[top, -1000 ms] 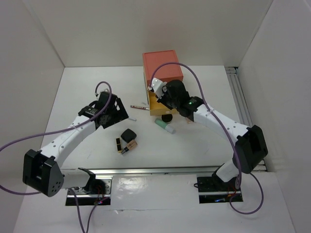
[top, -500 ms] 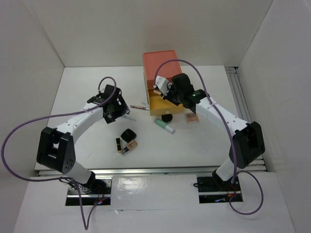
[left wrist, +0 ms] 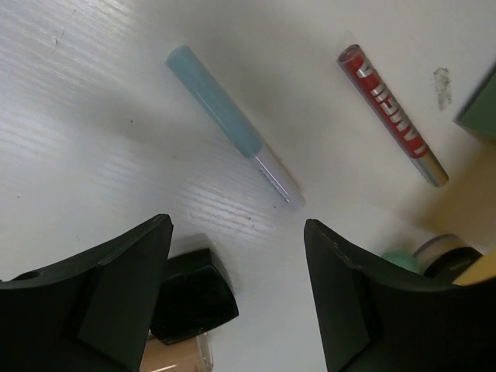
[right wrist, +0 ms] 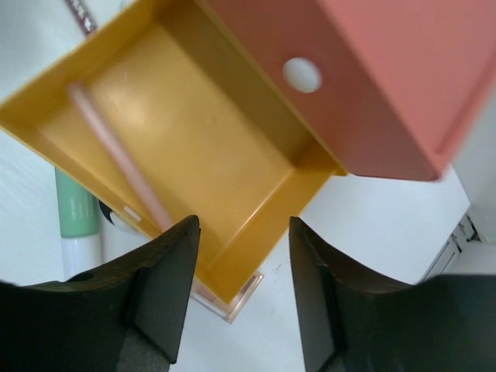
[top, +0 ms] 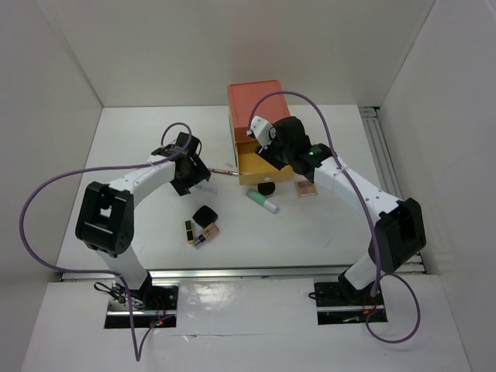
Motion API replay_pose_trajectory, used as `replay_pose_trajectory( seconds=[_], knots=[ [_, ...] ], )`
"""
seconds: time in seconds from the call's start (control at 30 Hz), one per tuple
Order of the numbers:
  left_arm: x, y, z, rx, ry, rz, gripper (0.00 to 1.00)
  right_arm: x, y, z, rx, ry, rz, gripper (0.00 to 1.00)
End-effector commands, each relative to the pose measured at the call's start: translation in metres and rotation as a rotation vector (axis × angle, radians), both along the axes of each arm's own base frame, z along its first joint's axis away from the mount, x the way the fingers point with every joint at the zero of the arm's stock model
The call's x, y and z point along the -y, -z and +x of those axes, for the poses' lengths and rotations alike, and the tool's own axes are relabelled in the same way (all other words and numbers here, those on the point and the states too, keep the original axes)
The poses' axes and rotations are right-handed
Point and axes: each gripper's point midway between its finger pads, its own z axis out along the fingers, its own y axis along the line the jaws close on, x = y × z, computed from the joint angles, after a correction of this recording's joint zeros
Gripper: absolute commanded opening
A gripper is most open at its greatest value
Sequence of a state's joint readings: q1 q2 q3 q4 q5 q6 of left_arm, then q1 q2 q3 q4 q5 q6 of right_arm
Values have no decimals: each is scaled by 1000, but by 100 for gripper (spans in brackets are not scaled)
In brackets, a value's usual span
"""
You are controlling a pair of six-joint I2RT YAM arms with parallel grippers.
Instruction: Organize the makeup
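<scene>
Swung inward since before, my left gripper hangs spread above the teal pencil; my right gripper, parted, is over the yellow drawer. I should straddle the barrel crosswise before closing.

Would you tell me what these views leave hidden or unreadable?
Top view: the right gripper covers much of the yellow drawer.
Left wrist view: the left gripper half hides the black compact; the red pencil's lettering is blurred.
Right wrist view: the drawer hides most of the pink palette.
</scene>
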State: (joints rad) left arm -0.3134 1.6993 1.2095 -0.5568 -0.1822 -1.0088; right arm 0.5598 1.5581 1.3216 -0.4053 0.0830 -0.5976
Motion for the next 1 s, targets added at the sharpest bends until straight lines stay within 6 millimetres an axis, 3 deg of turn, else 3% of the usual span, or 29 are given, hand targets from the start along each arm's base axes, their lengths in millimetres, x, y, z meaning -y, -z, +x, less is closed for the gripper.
replay_pose_trajectory(
  seconds=[0.0,0.1,0.13,0.2,0.37,0.57,0.7,0.8,0.9,0.97],
  knots=[
    [-3,5,12,-7,-102,-20,81,-1,-93,-4,225,111,233,58],
    [-4,20,12,-39,-151,-19,75,12,-136,-14,340,196,372,58],
    [-5,20,15,-36,-163,-15,73,14,-133,-19,332,207,399,58],
    [-7,25,17,-47,-205,-12,72,25,-148,-27,371,248,459,59],
    [-8,26,25,-35,-260,-13,70,27,-143,-40,347,258,499,59],
    [-2,39,37,-49,-264,-21,69,34,-128,-40,319,308,477,59],
    [-1,53,34,-99,-262,-8,61,40,-130,-41,338,332,478,59],
    [-5,56,28,-117,-292,4,58,56,-133,-40,394,409,482,59],
    [-11,58,22,-123,-313,27,46,63,-139,-43,428,433,502,59],
    [-13,62,16,-142,-313,36,32,68,-146,-47,452,439,523,59]
  ],
)
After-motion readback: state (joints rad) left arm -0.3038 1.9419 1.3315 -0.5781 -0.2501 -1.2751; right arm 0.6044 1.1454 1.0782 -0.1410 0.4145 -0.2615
